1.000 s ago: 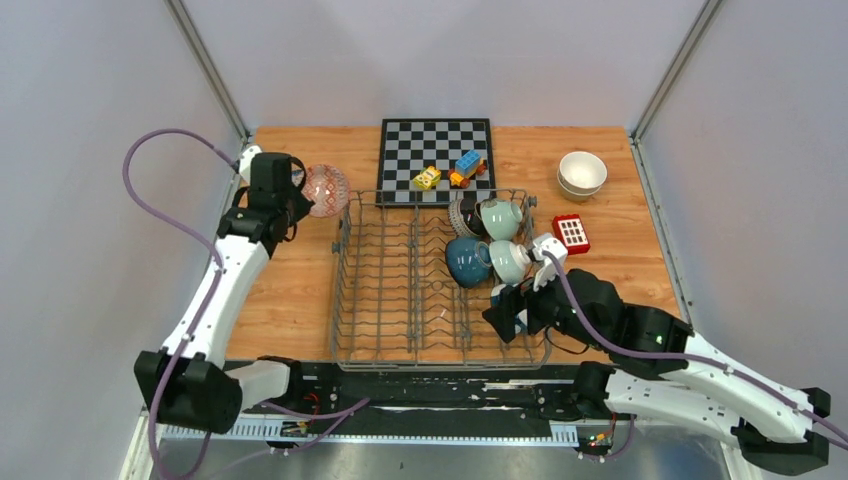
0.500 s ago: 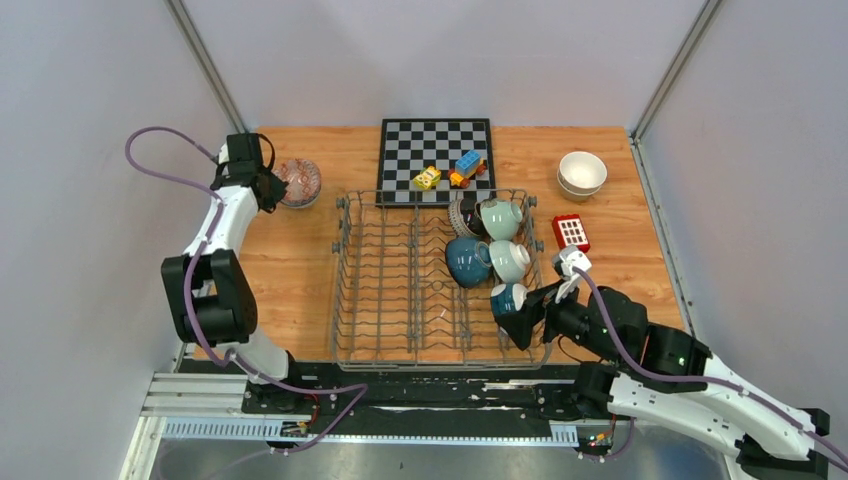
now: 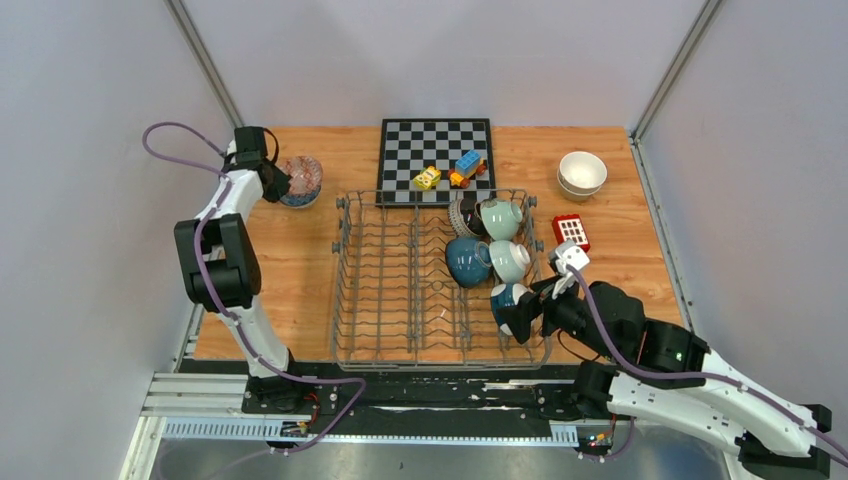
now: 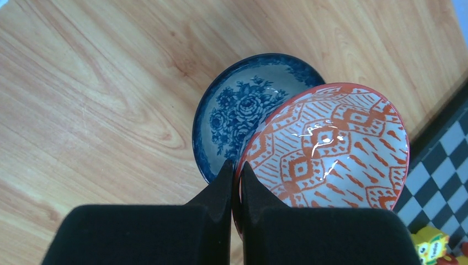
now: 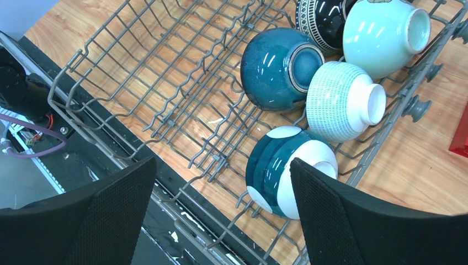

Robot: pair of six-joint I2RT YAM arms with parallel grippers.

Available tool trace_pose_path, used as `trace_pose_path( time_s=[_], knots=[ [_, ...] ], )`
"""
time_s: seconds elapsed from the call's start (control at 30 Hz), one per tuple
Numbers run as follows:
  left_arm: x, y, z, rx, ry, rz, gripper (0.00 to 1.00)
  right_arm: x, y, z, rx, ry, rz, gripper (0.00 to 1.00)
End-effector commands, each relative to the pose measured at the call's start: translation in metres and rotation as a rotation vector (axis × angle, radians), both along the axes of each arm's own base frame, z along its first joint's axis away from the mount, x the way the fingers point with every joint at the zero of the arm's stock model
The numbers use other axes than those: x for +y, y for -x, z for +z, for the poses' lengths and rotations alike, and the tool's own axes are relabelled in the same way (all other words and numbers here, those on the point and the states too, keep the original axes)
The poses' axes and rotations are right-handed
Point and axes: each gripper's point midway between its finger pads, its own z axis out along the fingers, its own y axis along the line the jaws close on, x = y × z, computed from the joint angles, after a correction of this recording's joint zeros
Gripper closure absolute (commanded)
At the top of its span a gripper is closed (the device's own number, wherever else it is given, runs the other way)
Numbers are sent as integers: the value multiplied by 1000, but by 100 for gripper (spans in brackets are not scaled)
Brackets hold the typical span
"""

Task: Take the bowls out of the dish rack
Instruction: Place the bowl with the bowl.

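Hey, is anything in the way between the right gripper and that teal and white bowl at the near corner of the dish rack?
Nothing visible does. The open right gripper hangs just over the teal-and-white bowl with only air between. The striped white bowl crowds its far side, and the dish rack rim runs close by.

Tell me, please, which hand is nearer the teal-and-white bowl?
Right. The right hand hovers open over the teal-and-white bowl; the left hand is beyond the rack, gripping a red-patterned bowl.
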Motion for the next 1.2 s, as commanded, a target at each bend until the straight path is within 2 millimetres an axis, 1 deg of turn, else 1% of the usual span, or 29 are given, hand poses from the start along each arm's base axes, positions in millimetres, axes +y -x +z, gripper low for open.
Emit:
trace_pose_path(
  time_s=[0.0,0.17,0.47,0.97,1.0,1.07,1.17],
  knots=[
    [9,-16,11,-53,-6,24,100,-5,-6,16,-39,-7,-30,6],
    [14,-13,4,-28,-23,24,100,-5,-7,16,-36,-8,-38,6],
    [22,-7,-13,34,-38,26,100,-4,-6,16,-25,-14,-33,7],
    [18,-7,-28,65,-26,-9,100,-3,-6,17,-12,-22,-42,7],
    [18,-7,-28,66,-27,-12,99,-3,-6,17,-11,-22,-42,7],
    [18,-7,-28,66,-30,-16,94,-3,-6,17,-11,-22,-44,7],
    [18,-7,-27,68,-34,-30,81,-3,-6,16,-8,-19,-45,7]
  ],
)
